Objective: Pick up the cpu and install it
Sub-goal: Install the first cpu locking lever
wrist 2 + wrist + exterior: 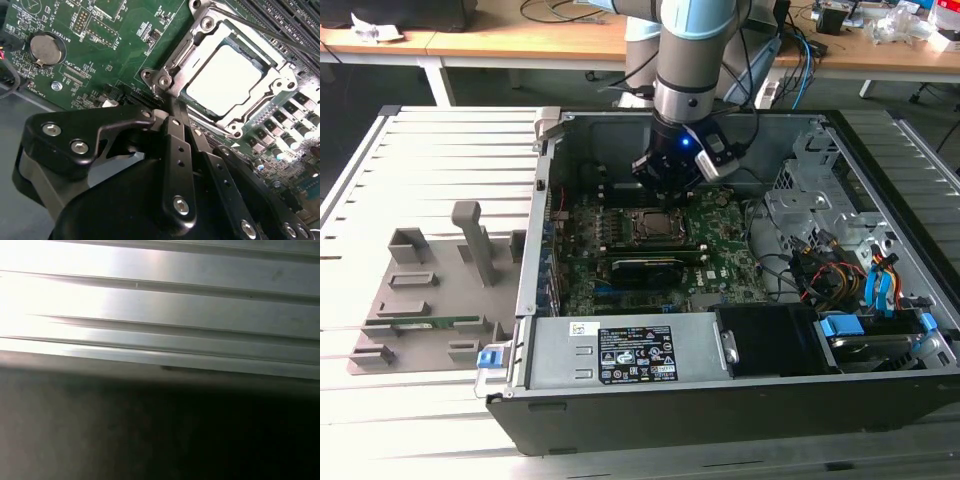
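Your cpu already lies in its socket frame on the motherboard. In the second wrist view it reads as a flat square with a pale, shiny silver-grey top that catches the light so strongly it looks almost white. The metal bracket of the frame borders it on all sides, with screw heads at the corners, and a thin lever wire runs past the far edge of the frame.

Your gripper hangs just beside the socket, near one corner of the frame and above the board. Its black fingers lie close together, the tips meeting at a narrow point with nothing between them. It does not touch the cpu.

In the exterior view, the gripper sits low inside the open computer case, directly above the socket area, where the cpu shows as a small grey square in the dark frame. A grey fixture tray rests on the worktop at the exterior view's left, right beside the case. A round coin battery sits on the board, away from the socket.
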You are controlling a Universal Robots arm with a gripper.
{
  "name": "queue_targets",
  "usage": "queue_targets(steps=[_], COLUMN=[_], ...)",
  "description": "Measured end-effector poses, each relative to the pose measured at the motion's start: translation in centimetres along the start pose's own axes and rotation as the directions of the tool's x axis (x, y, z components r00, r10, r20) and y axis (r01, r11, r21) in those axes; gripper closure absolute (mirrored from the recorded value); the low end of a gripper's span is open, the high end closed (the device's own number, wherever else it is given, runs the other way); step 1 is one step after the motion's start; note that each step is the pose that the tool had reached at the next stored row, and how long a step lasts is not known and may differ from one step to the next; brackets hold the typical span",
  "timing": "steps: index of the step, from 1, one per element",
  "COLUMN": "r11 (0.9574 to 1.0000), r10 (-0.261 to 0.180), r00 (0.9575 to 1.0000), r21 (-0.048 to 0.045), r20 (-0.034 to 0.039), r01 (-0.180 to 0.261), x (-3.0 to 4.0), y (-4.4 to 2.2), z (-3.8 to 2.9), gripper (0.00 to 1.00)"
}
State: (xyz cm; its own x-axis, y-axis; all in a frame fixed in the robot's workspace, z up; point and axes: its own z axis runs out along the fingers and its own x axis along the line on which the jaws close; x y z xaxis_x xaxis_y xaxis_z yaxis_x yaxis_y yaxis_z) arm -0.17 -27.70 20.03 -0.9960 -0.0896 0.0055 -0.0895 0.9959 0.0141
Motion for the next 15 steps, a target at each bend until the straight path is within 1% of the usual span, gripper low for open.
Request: queue_targets(steps=[1, 2, 3, 4, 5, 6, 8, 9, 10, 12, 14, 15], r11=[1.0, 1.0, 1.0, 1.0, 1.0, 1.0, 1.0, 1.0, 1.0, 1.0, 1.0, 1.0], r10=[-0.001, -0.001, -0.001, -0.001, -0.001, -0.001, -0.001, -0.001, -0.001, -0.001, -0.001, -0.001], r00=[1.0, 1.0, 1.0, 1.0, 1.0, 1.0, 1.0, 1.0, 1.0, 1.0, 1.0, 1.0], r21=[-0.0026, 0.0006, 0.0012, 0.0013, 0.0015, 0.0015, 0.0015, 0.0018, 0.0019, 0.0028, 0.0054, 0.0066], r20=[0.0017, 0.0002, 0.0001, 0.0001, 0.0, 0.0, 0.0001, 0.0, -0.0001, -0.0001, -0.0002, -0.0002], r01=[0.001, 0.001, 0.001, 0.001, 0.001, 0.001, 0.001, 0.001, 0.001, 0.001, 0.001, 0.001], x=[-0.04, -0.01, 0.0, 0.05, 0.17, 0.22, 0.37, 0.41, 0.42, 0.44, 0.43, 0.44], y=[0.05, 0.02, -0.01, -0.42, -1.48, -2.06, -3.64, -4.1, -4.29, -4.34, -4.33, -4.32], z=[-0.26, -0.86, -1.08, -1.1, -1.12, -1.12, -1.14, -1.15, -1.18, -1.49, -2.56, -3.34], gripper=[0.89, 0.89, 0.89, 0.89, 0.89, 0.89, 0.89, 0.89, 0.89, 0.89, 0.89, 0.89])
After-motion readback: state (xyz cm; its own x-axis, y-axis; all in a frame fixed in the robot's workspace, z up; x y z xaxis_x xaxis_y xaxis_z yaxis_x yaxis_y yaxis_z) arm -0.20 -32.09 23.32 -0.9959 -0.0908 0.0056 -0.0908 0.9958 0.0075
